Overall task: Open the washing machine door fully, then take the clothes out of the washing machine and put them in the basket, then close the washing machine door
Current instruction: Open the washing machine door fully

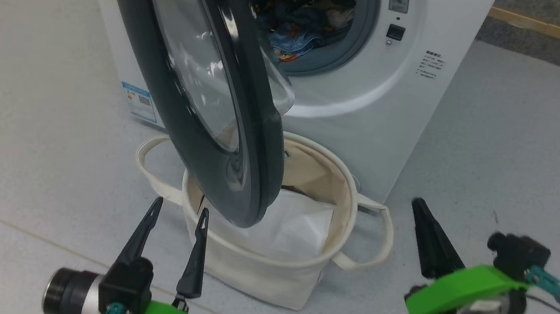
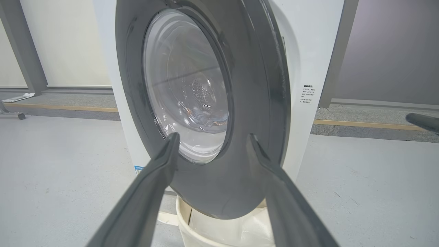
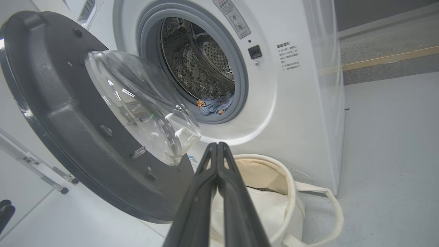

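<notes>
1. The left end effector (image 1: 181,207) is nearest, low on the left. Its two dark fingers are spread apart and hold nothing. They point up at the washing machine door (image 1: 189,53). I cannot tell if a tip touches the door's black rim.
2. The door is part way open and swings out over the basket (image 1: 266,278). The top of the door is cut off in the head view. Its clear glass bowl bulges toward the drum.
3. A blue label sticker (image 1: 140,101) peeks out on the left of the door. Part of it is hidden behind the rim.
4. The basket sits on the floor (image 1: 510,160), just in front of the washing machine (image 1: 393,113). The door's bottom edge hides part of the basket's rim. A white sheet (image 1: 303,225) lies inside it.
5. The machine's top is cut off. Its small print is too tiny to read.
6. The clothes (image 1: 292,41) lie inside the drum, low by the front lip. They look blue with bits of orange. The door hides some of them, and the pictures on the cloth are hard to make out.
7. The right end effector (image 1: 418,204) is low on the right, over the floor and apart from the basket. Its fingers are pressed together and hold nothing.
</notes>
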`<state>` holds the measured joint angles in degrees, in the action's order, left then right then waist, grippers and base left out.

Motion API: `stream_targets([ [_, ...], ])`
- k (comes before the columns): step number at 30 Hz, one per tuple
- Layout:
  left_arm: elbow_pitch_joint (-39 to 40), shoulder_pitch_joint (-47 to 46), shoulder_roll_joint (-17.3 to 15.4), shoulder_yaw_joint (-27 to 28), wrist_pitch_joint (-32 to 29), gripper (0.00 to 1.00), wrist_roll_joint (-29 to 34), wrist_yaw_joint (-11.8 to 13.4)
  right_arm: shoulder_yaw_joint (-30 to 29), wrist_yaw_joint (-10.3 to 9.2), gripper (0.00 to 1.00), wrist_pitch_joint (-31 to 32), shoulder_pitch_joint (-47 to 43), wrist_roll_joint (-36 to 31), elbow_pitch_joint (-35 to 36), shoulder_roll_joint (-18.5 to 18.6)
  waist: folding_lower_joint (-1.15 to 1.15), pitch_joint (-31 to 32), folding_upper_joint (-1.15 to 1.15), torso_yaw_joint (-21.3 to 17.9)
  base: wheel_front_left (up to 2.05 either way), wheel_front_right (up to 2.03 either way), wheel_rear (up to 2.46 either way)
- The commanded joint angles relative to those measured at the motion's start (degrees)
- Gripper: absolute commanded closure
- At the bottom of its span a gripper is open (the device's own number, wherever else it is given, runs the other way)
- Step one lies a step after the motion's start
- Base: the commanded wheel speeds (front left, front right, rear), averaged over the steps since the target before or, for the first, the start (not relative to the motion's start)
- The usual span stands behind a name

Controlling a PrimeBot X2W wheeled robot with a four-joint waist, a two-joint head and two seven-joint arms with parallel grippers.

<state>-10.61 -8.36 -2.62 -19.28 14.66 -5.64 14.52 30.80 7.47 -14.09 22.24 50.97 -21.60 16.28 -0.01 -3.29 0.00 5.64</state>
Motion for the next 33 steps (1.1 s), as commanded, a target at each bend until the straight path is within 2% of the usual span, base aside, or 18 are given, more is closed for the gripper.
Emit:
stream_targets([
  [1,1.8,-0.8,-0.3,2.2,0.3,0.0,0.6,-0.5,-2.3,0.02,1.0,-0.8,-2.1,-3.8,1.8,-0.9,0.01,0.9,0.0,-0.6,0.0,0.0,0.0],
  [4,1.8,-0.3,-0.3,2.4,0.3,0.0,0.8,-0.8,-7.5,0.02,1.0,-0.9,-6.2,-9.8,3.8,-2.9,0.01,1.3,0.0,-1.1,0.0,0.0,0.0],
  [5,1.8,-0.3,-0.3,2.4,0.3,0.0,0.8,-0.8,-7.5,0.02,1.0,-0.9,-6.2,-9.8,3.8,-2.9,0.01,1.3,0.0,-1.1,0.0,0.0,0.0],
  [6,1.8,-0.1,-0.3,2.5,0.3,0.0,0.9,-0.9,-9.4,0.02,0.42,-0.9,-7.5,-12.1,4.4,-3.7,0.01,1.4,0.0,-1.2,0.0,0.0,0.0],
  [7,1.7,0.0,-0.3,2.5,0.3,0.0,1.0,-1.0,-11.1,0.02,0.04,-0.9,-8.7,-14.6,5.1,-4.5,0.01,1.6,0.0,-1.4,0.0,0.0,0.0],
  [8,1.6,0.1,-0.3,2.6,0.3,0.0,1.0,-1.1,-12.7,0.02,0.0,-0.9,-9.9,-16.6,5.6,-5.5,0.01,1.6,0.0,-1.5,0.0,0.0,0.0],
  [11,1.4,0.6,-0.3,2.9,0.3,0.0,1.1,-1.4,-15.7,0.02,0.0,-0.9,-12.9,-21.2,7.0,-8.4,0.01,1.9,0.0,-1.8,0.0,0.0,0.0],
  [16,1.2,1.4,-0.3,3.9,0.3,0.0,1.1,-1.5,-17.9,0.02,0.0,-0.9,-15.4,-23.2,8.8,-11.4,0.01,1.8,0.0,-2.5,0.0,0.0,0.0],
  [27,2.4,-0.3,-0.3,4.2,0.3,0.0,1.5,-2.0,-18.0,0.02,0.0,-0.9,-14.5,-24.6,10.1,-12.8,0.01,-1.1,0.0,-2.4,0.0,0.0,0.0],
  [33,8.9,-3.9,-0.3,3.7,0.3,0.0,0.7,-1.3,-18.4,0.02,0.0,-0.9,-13.0,-24.9,11.1,-13.1,0.01,-3.8,0.0,-2.3,0.0,0.0,0.0],
])
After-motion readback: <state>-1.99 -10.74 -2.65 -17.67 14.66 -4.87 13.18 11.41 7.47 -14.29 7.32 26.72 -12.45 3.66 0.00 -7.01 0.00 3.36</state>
